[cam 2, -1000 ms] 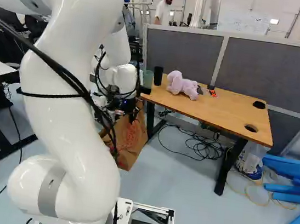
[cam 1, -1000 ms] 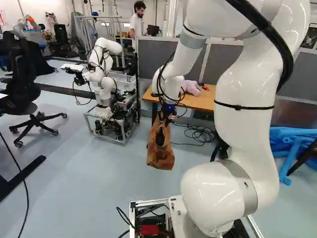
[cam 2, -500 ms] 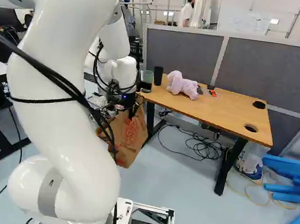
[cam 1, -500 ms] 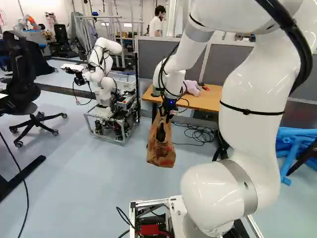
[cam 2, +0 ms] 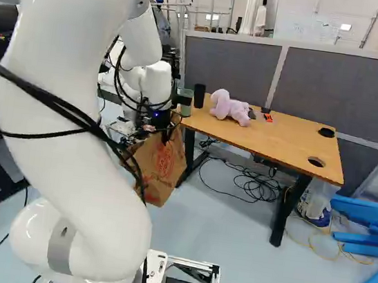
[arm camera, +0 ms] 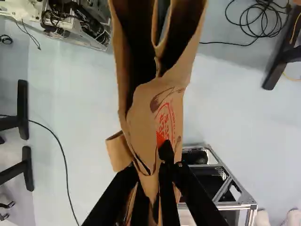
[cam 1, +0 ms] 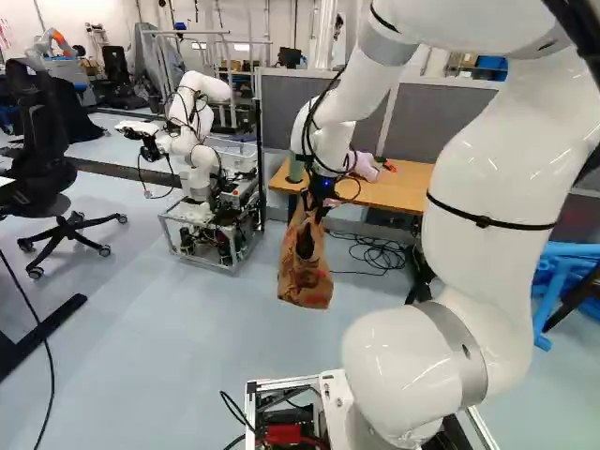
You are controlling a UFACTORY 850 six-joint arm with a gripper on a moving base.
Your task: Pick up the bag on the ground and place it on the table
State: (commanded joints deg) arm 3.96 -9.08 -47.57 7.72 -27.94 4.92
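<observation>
The gripper (cam 1: pixel 319 195) has its fingers drawn in on the bag (cam 1: pixel 305 277), paper pinched between them near the rim. The bag hangs below the gripper, just off the near end of the table (cam 2: pixel 280 139), beside that end's leg (cam 2: pixel 191 149) in the right base view and lower than the tabletop. Its bottom is clear of the floor (cam 1: pixel 187 337).

Its long axis runs roughly upright, bottom downward; in the right base view it leans, the bottom edge slanting. The mouth is at the upper end, a dark gap turned partly toward the left base camera, while a side with a red print (cam 2: pixel 165 159) shows to the right one. In the wrist view the mouth spreads ahead of the fingers, and a folded flap (arm camera: pixel 119 151) sticks out beside them.

On the table, near that same end, are a green cup (cam 2: pixel 185 98) and a black cup (cam 2: pixel 199 95), then a pink plush toy (cam 2: pixel 230 108) and a small red thing (cam 2: pixel 268 117). Coiled cables (cam 2: pixel 258 185) lie beneath. Blue tubes (cam 2: pixel 364 238) lie past the far end; a grey partition (cam 2: pixel 349 89) stands behind. Another robot (cam 1: pixel 194 141) is at the left of the left base view.
</observation>
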